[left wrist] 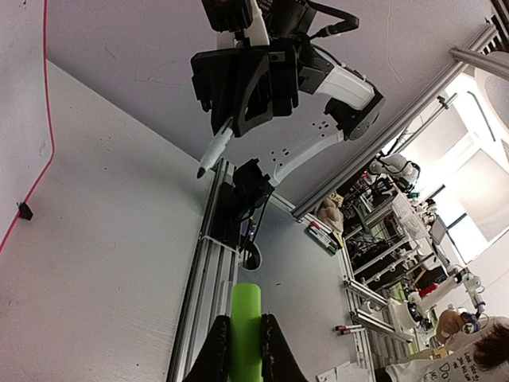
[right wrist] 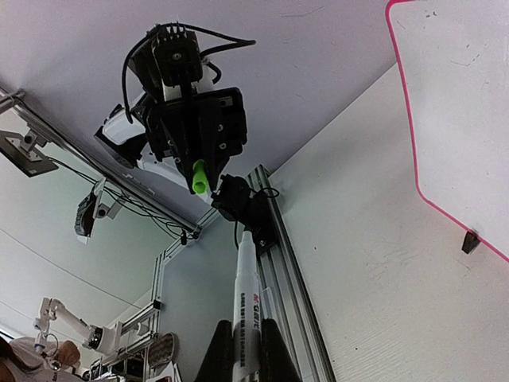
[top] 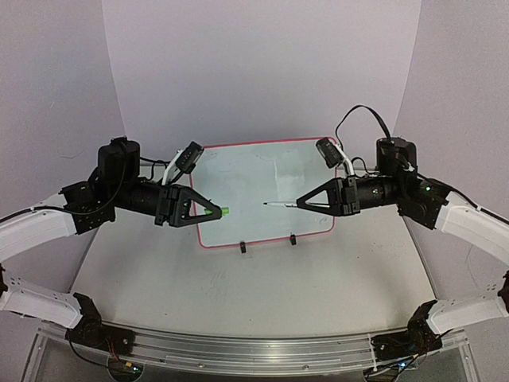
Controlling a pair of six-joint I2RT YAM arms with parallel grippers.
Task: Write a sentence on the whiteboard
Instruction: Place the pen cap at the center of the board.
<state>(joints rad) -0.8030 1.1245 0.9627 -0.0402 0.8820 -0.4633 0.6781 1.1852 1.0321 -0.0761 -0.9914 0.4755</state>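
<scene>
The whiteboard [top: 254,179], white with a red-pink rim, leans at the back centre on two small black feet [top: 242,247]. Its surface shows only faint smudges; no sentence is visible. My left gripper [top: 213,211] is shut on a green marker cap [top: 224,211], held in front of the board's left edge. My right gripper [top: 301,204] is shut on the uncapped marker pen [top: 280,204], tip pointing left, just in front of the board's right half. The cap shows in the left wrist view [left wrist: 246,326]; the pen shows in the right wrist view [right wrist: 248,302].
An aluminium rail [top: 238,350] runs along the table's near edge between the arm bases. Pale backdrop walls close in the table at back and sides. The board's edge shows in both wrist views [left wrist: 20,95] [right wrist: 461,103].
</scene>
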